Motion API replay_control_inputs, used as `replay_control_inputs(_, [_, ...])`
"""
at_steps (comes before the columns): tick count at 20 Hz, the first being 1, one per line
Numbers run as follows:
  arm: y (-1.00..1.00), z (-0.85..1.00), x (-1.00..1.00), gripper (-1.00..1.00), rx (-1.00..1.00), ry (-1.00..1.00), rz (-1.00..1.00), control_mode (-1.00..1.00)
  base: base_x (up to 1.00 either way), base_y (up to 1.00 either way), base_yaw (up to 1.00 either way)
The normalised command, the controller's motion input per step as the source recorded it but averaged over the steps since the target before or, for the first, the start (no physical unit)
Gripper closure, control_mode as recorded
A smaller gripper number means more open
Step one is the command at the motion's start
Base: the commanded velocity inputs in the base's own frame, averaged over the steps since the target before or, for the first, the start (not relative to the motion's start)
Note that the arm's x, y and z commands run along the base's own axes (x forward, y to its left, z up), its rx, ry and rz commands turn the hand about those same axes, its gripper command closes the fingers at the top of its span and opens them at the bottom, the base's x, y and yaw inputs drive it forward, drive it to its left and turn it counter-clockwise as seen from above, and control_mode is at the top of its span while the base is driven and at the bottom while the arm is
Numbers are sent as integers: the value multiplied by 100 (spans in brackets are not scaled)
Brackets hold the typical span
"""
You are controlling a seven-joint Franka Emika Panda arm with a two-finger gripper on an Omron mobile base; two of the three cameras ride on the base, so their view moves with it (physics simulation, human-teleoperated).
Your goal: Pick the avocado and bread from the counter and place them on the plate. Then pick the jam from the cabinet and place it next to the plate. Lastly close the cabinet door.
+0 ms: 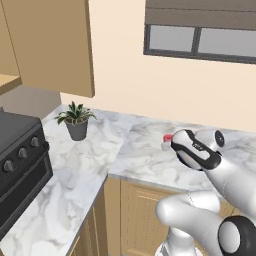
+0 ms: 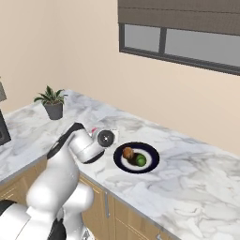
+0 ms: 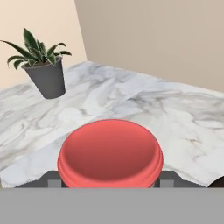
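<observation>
My gripper is shut on the jam, whose round red lid sits between the two dark fingers. In the left base view only a red bit of the jam shows past the hand. The gripper holds the jam low over the white marble counter, a little left of the navy plate. On that plate lie the brown bread and the green avocado. The tan cabinet hangs at the upper left; I cannot tell how its door stands.
A potted plant stands at the counter's back corner, left of the hand. A dark oven sits on the left run of the counter. A window is set in the wall behind.
</observation>
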Motion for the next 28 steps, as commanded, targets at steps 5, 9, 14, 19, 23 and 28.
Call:
replay_control_inputs(5, [-15, -15, 39, 100, 2, 0, 0, -100, 0, 0, 0])
replay_control_inputs(9, [-23, -4, 31, 100, 4, 0, 0, -100, 0, 0, 0])
replay_control_inputs(14, [0, 0, 0, -100, 0, 0, 0, -100, 0, 0, 0])
replay_control_inputs(19, [0, 0, 1, -100, 0, 0, 0, -100, 0, 0, 0])
replay_control_inputs(23, [0, 1, 0, -100, 0, 2, 0, -100, 0, 0, 0])
replay_control_inputs(28, [0, 15, 0, -100, 0, 8, -1, -100, 0, 0, 0])
